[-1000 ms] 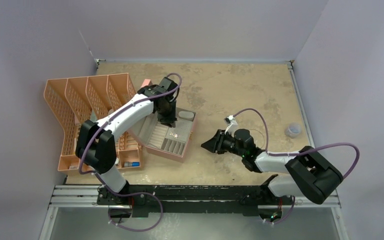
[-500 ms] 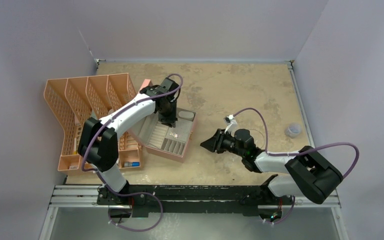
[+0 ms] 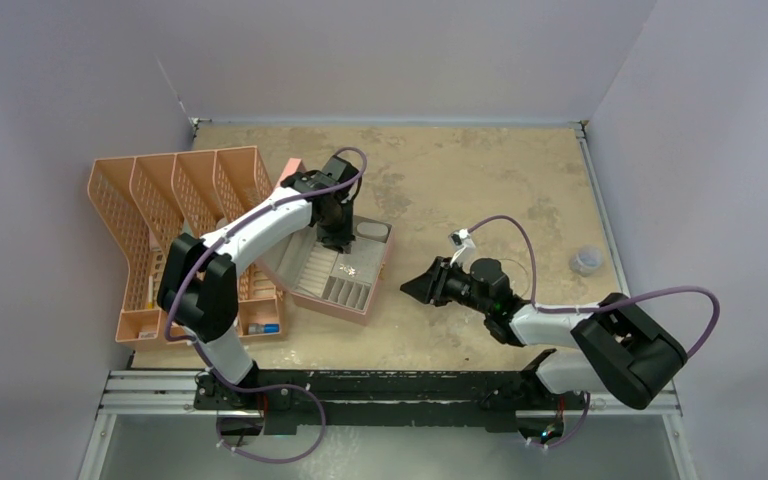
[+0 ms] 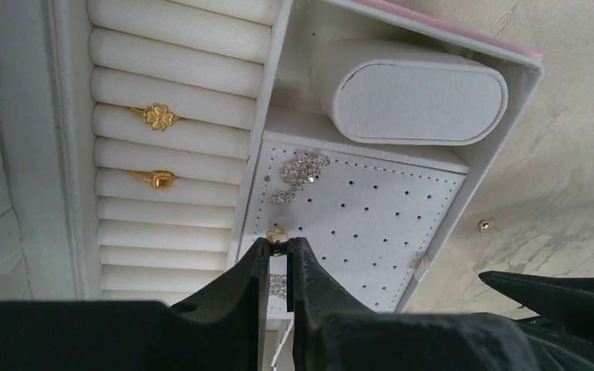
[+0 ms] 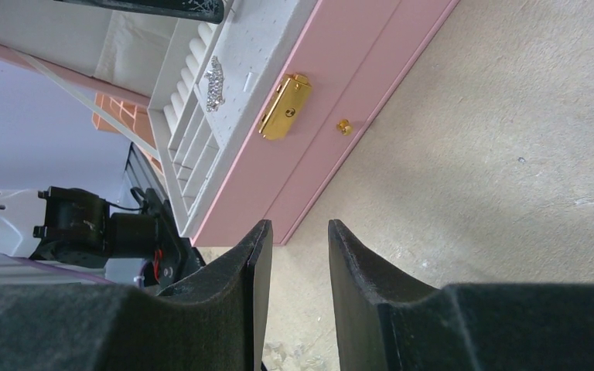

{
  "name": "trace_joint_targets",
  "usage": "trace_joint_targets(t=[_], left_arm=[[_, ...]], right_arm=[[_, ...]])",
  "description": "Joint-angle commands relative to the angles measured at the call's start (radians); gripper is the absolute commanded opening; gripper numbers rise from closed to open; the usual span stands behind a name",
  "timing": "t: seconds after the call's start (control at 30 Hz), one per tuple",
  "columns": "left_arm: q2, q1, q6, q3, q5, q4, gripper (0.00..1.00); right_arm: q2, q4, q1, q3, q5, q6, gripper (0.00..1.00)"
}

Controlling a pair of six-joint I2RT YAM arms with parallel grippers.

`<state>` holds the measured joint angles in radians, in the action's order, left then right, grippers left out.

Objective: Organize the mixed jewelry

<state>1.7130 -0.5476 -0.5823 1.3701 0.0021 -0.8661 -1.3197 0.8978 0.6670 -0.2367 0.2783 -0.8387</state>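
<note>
Left wrist: left jaws pinch a gold stud (image 4: pixel 278 236) over the perforated panel (image 4: pixel 371 224); right jaws parted

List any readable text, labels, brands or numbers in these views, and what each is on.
None readable in any view.
The pink jewelry box and its gold clasp: no marking visible.
The orange file organizer: none.
The blue-capped tube and clear cup: too small to tell.
The gold stud pinched in the left end effector: no lettering visible.
</note>
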Motion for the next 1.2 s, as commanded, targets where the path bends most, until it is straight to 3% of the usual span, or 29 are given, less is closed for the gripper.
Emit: trace_joint_targets(t=[0.0, 0.47, 0.97, 1.17], left_arm=[[-0.006, -0.001, -0.003, -0.005, -0.025, 0.035, 0.07], [-0.012, -0.001, 0.002, -0.012, 0.028, 0.034, 0.07], [-0.011, -0.001, -0.007, -0.031, -0.086, 0.030, 0.06], [-0.011, -0.001, -0.002, -0.033, -0.044, 0.056, 0.06]], right_arm=[[0.007, 0.064, 0.004, 0.006, -0.002, -0.007, 0.36], [-0.001, 0.063, 0.004, 0.004, -0.005, -0.008, 0.36], [-0.013, 0.062, 0.004, -0.004, -0.005, -0.003, 0.36], [-0.015, 0.064, 0.004, -0.004, -0.004, -0.005, 0.36]])
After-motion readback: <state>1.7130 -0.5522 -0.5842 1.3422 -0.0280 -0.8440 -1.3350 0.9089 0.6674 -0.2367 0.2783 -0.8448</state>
